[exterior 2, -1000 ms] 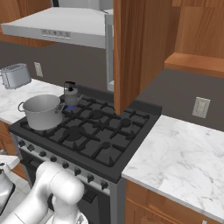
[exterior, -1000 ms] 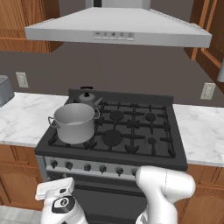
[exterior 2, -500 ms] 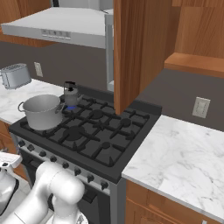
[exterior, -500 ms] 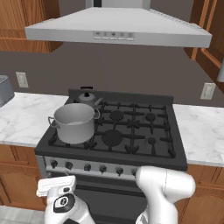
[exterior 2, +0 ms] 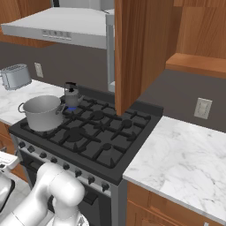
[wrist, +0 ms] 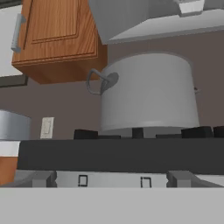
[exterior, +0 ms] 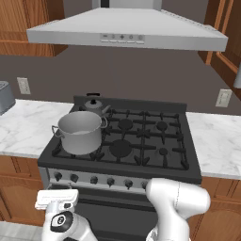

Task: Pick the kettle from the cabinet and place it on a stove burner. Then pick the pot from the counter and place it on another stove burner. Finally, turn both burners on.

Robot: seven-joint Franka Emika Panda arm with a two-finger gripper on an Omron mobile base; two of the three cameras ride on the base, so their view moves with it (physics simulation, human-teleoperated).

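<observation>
The grey pot (exterior: 80, 132) stands on the stove's front-left burner, and from below it looms large in the hand view (wrist: 148, 92). Behind it the small grey kettle (exterior: 95, 106) sits on the back-left burner; in the right base view a blue glow shows at the kettle's (exterior 2: 71, 94) base. My gripper (exterior: 57, 198) hangs low in front of the stove's left end, below the knob row (exterior: 94, 180). It points up at the stove's front edge. In the hand view the gripper (wrist: 112, 178) is open, its fingertips (wrist: 42, 178) far apart with nothing between them. The cabinet (exterior 2: 137, 44) hangs open above the stove's right side.
The range hood (exterior: 127, 33) juts out over the burners. White marble counter (exterior: 26, 127) runs on both sides of the stove, with a grey toaster (exterior 2: 15, 76) on the left. Wall outlets (exterior 2: 203, 108) sit on the backsplash. My own arm (exterior: 176, 202) rises before the stove's right half.
The hand has crept up a little in front of the stove. Pot and kettle have stayed where they were.
</observation>
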